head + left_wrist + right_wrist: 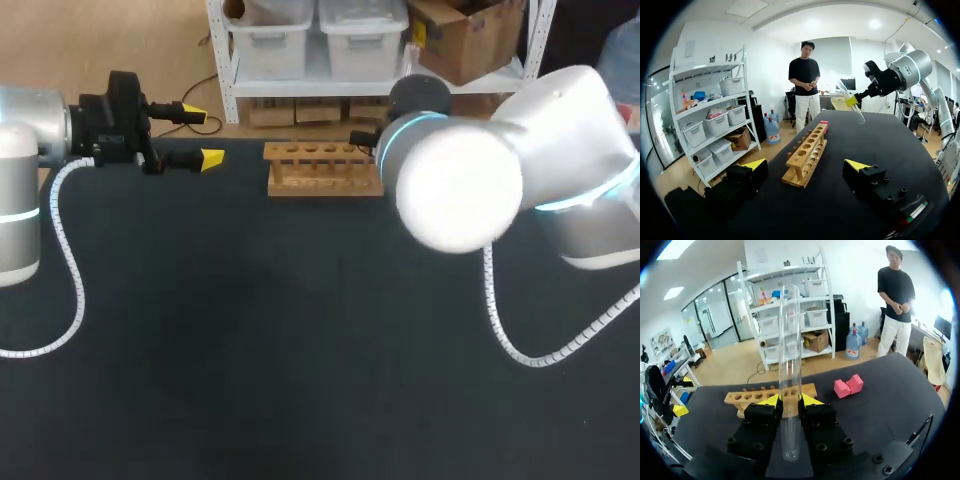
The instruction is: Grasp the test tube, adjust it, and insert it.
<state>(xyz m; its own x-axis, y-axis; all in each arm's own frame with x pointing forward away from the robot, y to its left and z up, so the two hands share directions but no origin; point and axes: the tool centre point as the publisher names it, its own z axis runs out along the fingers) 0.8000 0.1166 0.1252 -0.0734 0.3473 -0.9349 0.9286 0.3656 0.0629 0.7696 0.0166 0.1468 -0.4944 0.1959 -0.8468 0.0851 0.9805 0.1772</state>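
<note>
Desk: Where are we holding the test tube (790, 365)?

Field: We are clamping it in our right gripper (790, 401). Both yellow-tipped fingers are pressing its clear wall from two sides, and the glass is running crosswise to them. Seen from our left wrist, it is tilting in the air above the dark table (300, 350), clear of everything else.

Desk: And the rack?

Field: The wooden rack (323, 168) is sitting near the table's far edge, its row of holes facing up. A pink block (849, 386) is lying near one end of it. Our right arm (470, 180) is covering that end in the head view.

Desk: What is our other claw doing?

Field: Our left gripper (203, 136) is hanging wide apart, gripping nothing, with the rack lying lengthwise ahead of it.
</note>
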